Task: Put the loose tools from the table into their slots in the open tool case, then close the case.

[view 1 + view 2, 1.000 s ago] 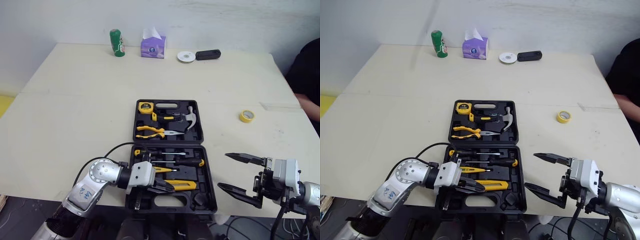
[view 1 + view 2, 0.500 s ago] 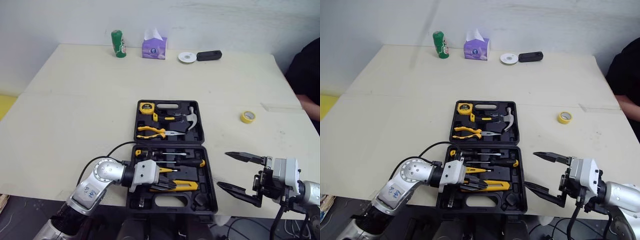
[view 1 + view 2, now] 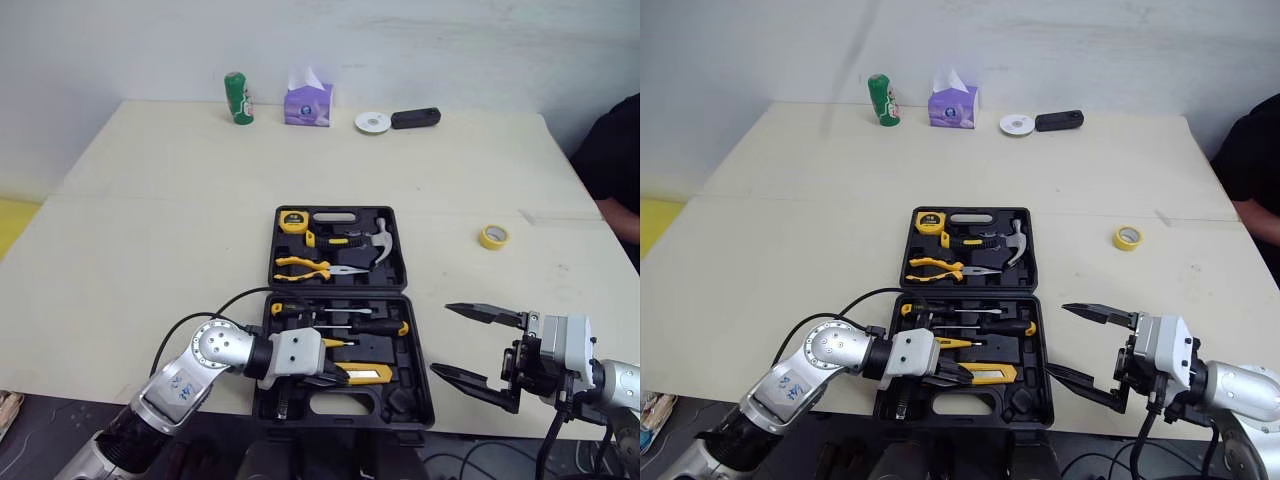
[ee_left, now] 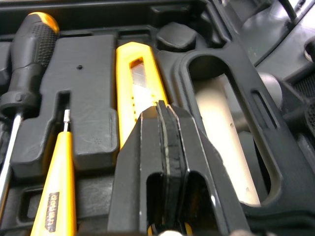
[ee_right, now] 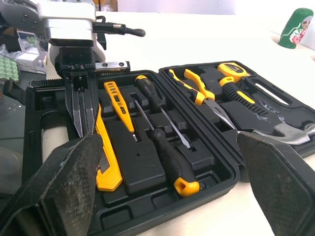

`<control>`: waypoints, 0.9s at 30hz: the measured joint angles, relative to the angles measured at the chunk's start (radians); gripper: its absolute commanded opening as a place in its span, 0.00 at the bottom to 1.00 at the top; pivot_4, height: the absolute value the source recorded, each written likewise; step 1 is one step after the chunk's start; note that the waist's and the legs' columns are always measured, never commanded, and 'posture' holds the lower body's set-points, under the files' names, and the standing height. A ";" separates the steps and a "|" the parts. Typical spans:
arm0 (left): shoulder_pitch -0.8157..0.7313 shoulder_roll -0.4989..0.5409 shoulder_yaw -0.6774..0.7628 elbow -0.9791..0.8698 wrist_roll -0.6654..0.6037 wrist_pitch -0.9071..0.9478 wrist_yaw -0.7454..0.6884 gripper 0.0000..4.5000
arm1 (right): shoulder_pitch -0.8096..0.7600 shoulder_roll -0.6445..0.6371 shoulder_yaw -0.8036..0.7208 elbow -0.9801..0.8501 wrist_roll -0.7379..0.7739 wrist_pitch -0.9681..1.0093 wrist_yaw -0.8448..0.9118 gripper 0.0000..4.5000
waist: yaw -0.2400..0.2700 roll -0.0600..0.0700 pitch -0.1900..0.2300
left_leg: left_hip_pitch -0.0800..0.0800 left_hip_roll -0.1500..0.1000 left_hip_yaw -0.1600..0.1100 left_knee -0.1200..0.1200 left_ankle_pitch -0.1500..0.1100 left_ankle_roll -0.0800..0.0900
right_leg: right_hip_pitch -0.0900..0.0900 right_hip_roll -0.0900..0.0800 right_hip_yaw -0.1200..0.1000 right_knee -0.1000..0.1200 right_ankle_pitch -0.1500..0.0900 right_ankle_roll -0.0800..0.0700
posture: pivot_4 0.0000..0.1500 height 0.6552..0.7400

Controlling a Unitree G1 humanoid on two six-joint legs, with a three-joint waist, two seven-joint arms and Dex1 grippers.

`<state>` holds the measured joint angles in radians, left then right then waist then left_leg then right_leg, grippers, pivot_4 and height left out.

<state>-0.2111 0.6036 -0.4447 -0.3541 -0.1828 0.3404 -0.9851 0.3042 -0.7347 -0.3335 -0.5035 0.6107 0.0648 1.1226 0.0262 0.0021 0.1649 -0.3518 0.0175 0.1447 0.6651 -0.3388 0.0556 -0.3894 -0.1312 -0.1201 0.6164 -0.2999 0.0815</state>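
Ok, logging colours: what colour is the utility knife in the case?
Utility knife: yellow; best in left wrist view.

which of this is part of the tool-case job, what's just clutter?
Job: tool case; utility knife in it, under the left gripper; pliers, hammer, screwdrivers already seated.
Lying about: green can, tissue box, white disc, black object, yellow tape roll (might be for the case, unclear).

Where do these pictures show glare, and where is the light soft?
Right wrist view: the table beyond the tool case glares nearly white, and the hammer head gleams. Left wrist view: bright table shows through the case's handle opening, and the shut left hand looks very dark against the yellow cutter. Left eye view: even light, no hard shadow round the tape roll.
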 measured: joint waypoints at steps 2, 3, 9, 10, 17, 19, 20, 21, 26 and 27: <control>0.000 0.000 0.002 -0.006 -0.006 0.027 0.003 0.02 | -0.007 0.000 0.000 0.000 -0.001 0.000 0.000 1.00 | 0.000 0.001 -0.003 | 0.000 0.000 0.000 0.000 0.000 0.000 | 0.000 0.000 0.000 0.000 0.000 0.000 | 1.00 1.00; 0.000 0.000 0.002 -0.006 -0.006 0.029 0.003 0.02 | -0.007 0.000 0.000 0.000 -0.001 0.000 0.000 1.00 | 0.000 0.002 -0.004 | 0.000 0.000 0.000 0.000 0.000 0.000 | 0.000 0.000 0.000 0.000 0.000 0.000 | 1.00 1.00; 0.004 -0.005 0.008 -0.002 -0.013 0.023 0.002 0.02 | -0.020 0.000 0.000 0.027 -0.011 -0.003 0.001 1.00 | -0.001 0.004 -0.006 | 0.000 0.000 0.000 0.000 0.000 0.000 | -0.001 0.000 0.000 0.000 0.000 0.000 | 1.00 1.00; 0.007 -0.010 0.015 0.005 -0.020 0.017 0.002 0.02 | -0.021 0.000 0.000 0.034 -0.013 -0.005 0.001 1.00 | 0.000 0.004 -0.006 | -0.001 0.000 0.000 0.000 0.000 0.000 | -0.001 0.000 0.000 -0.001 0.000 0.000 | 1.00 1.00; 0.028 -0.082 0.086 0.086 -0.072 -0.070 0.010 0.02 | -0.039 0.007 -0.002 0.127 -0.042 -0.073 0.007 1.00 | 0.000 0.005 -0.003 | -0.002 0.000 0.000 0.000 -0.001 0.000 | -0.002 -0.001 0.000 -0.002 0.000 0.001 | 1.00 1.00; 0.027 -0.090 0.140 0.102 -0.092 -0.107 0.011 0.02 | -0.053 0.011 -0.011 0.151 -0.042 -0.091 0.005 1.00 | -0.002 0.003 0.001 | -0.004 0.000 0.000 -0.001 0.000 0.001 | -0.004 -0.001 0.000 -0.002 0.000 0.000 | 1.00 1.00; 0.026 -0.095 0.163 0.099 -0.109 -0.117 0.009 0.02 | -0.054 0.011 -0.022 0.163 -0.042 -0.098 0.004 1.00 | -0.003 0.002 0.003 | -0.004 0.000 0.000 -0.001 0.001 0.000 | -0.005 0.000 0.000 -0.002 0.000 0.000 | 1.00 1.00; 0.019 -0.102 0.196 0.089 -0.136 -0.123 0.009 0.02 | -0.062 0.010 -0.032 0.181 -0.042 -0.107 0.002 1.00 | -0.004 0.002 0.005 | -0.004 0.000 0.000 -0.001 0.003 -0.004 | -0.005 0.000 0.000 -0.002 0.000 0.000 | 1.00 1.00; 0.009 -0.045 0.299 0.047 -0.223 -0.084 -0.013 0.22 | -0.087 0.009 -0.068 0.226 -0.042 -0.144 0.001 1.00 | -0.003 0.000 0.009 | -0.005 0.000 0.000 -0.001 0.003 -0.004 | -0.005 0.000 -0.001 -0.002 0.000 0.000 | 1.00 1.00; 0.009 -0.033 0.321 0.047 -0.230 -0.076 -0.012 0.32 | -0.088 0.008 -0.079 0.238 -0.042 -0.150 -0.001 1.00 | -0.003 -0.001 0.010 | -0.005 0.000 0.000 -0.001 0.003 -0.004 | -0.005 0.000 -0.001 -0.002 0.000 0.000 | 1.00 1.00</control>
<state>-0.2021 0.5706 -0.1236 -0.3067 -0.4128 0.2646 -0.9976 0.2167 -0.7265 -0.4123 -0.2653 0.5687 -0.0857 1.1221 0.0230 0.0015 0.1747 -0.3566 0.0173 0.1449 0.6637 -0.3363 0.0518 -0.3940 -0.1310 -0.1210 0.6143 -0.2999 0.0816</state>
